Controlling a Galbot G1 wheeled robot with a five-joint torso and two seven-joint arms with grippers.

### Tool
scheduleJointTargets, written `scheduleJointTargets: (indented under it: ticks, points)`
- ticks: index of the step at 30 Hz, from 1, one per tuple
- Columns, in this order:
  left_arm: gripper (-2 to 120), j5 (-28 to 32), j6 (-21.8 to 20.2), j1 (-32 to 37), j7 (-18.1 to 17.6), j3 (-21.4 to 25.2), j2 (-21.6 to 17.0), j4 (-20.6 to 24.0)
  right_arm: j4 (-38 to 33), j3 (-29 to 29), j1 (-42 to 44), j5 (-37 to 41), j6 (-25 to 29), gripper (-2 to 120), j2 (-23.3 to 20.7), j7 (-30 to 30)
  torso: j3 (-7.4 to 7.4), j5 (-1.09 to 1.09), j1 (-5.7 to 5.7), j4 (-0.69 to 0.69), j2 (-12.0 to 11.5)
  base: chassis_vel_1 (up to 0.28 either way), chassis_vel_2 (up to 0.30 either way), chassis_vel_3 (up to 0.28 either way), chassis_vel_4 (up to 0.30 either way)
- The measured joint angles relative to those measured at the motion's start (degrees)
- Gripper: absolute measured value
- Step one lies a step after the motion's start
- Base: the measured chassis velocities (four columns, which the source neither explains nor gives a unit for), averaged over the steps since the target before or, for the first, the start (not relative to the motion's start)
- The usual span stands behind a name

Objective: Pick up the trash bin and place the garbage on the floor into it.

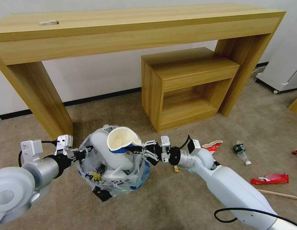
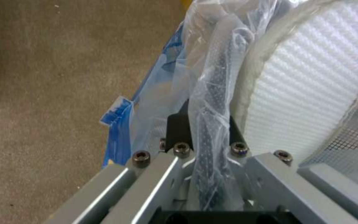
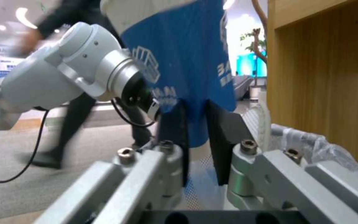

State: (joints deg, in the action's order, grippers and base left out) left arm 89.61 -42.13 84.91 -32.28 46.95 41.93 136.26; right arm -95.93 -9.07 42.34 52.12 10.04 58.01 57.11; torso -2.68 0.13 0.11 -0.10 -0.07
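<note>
Head view, lower centre: the bin (image 1: 111, 172) was held at its rim by the left tool (image 1: 79, 154), the cup (image 1: 123, 139) gripped over it by the right tool (image 1: 137, 149). Left wrist view: bag (image 2: 212, 102) clenched. Right wrist view: cup wall pinched. Judged next: release.

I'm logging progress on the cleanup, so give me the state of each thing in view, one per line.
trash bin: bag-lined, rim gripped by the left gripper.
paper cup: squashed, clamped in the right gripper above the bin.
white slippers: inside the bin.
red-white bowl: crushed, on the floor.
small bottle: lying on the floor.
red wrapper: on the floor.
wooden stick: on the floor.
</note>
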Motion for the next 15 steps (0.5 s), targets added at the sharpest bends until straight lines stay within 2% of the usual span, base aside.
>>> scheduleJointTargets:
  ticks: [3, 4, 6, 7, 9, 10, 12, 13, 15]
  points:
    - [1, -0.13, -0.01, 0.01, 0.0, 0.03, 0.0, 0.08, -0.46, 0.44, 0.42, -0.01, -0.1, 32, -0.32, -0.12, 0.0, 0.0, 0.0, 0.0, 0.0, 0.0, 0.0, 0.0, 0.0]
    - [1, -0.13, -0.01, 0.01, 0.0, 0.03, 0.0, 0.08, -0.46, 0.44, 0.42, -0.01, -0.1, 32, -0.32, -0.12, 0.0, 0.0, 0.0, 0.0, 0.0, 0.0, 0.0, 0.0, 0.0]
    - [1, -0.14, -0.02, 0.08, -0.09, 0.04, 0.07, 0.41, -0.91, 0.84, 0.76, -0.45, -0.27, 43, -0.5, -1.14, 0.0, 0.0, 0.0, 0.0, 0.0, 0.0, 0.0, 0.0, 0.0]
    - [1, -0.14, -0.02, 0.08, -0.09, 0.04, 0.07, 0.41, -0.91, 0.84, 0.76, -0.45, -0.27, 43, -0.5, -1.14, 0.0, 0.0, 0.0, 0.0, 0.0, 0.0, 0.0, 0.0, 0.0]
    - [1, -0.14, -0.02, 0.1, -0.18, 0.04, 0.12, 0.62, -1.19, 1.09, 1.0, -0.82, -0.45, 54, -0.66, -2.18, 0.0, 0.0, 0.0, 0.0, 0.0, 0.0, 0.0, 0.0, 0.0]
    - [1, -0.14, -0.02, 0.1, -0.18, 0.04, 0.12, 0.62, -1.19, 1.09, 1.0, -0.82, -0.45, 54, -0.66, -2.18, 0.0, 0.0, 0.0, 0.0, 0.0, 0.0, 0.0, 0.0, 0.0]
    - [1, -0.14, -0.02, 0.17, -0.24, 0.09, 0.14, 0.72, -1.51, 1.33, 1.27, -0.88, -0.51, 64, -0.82, -2.55, 0.0, 0.0, 0.0, 0.0, 0.0, 0.0, 0.0, 0.0, 0.0]
    - [1, -0.14, -0.02, 0.17, -0.24, 0.09, 0.14, 0.72, -1.51, 1.33, 1.27, -0.88, -0.51, 64, -0.82, -2.55, 0.0, 0.0, 0.0, 0.0, 0.0, 0.0, 0.0, 0.0, 0.0]
    - [1, -0.16, -0.02, 0.29, -0.28, 0.18, 0.19, 0.81, -1.81, 1.63, 1.54, -0.89, -0.52, 76, -0.94, -2.61, 0.0, 0.0, 0.0, 0.0, 0.0, 0.0, 0.0, 0.0, 0.0]
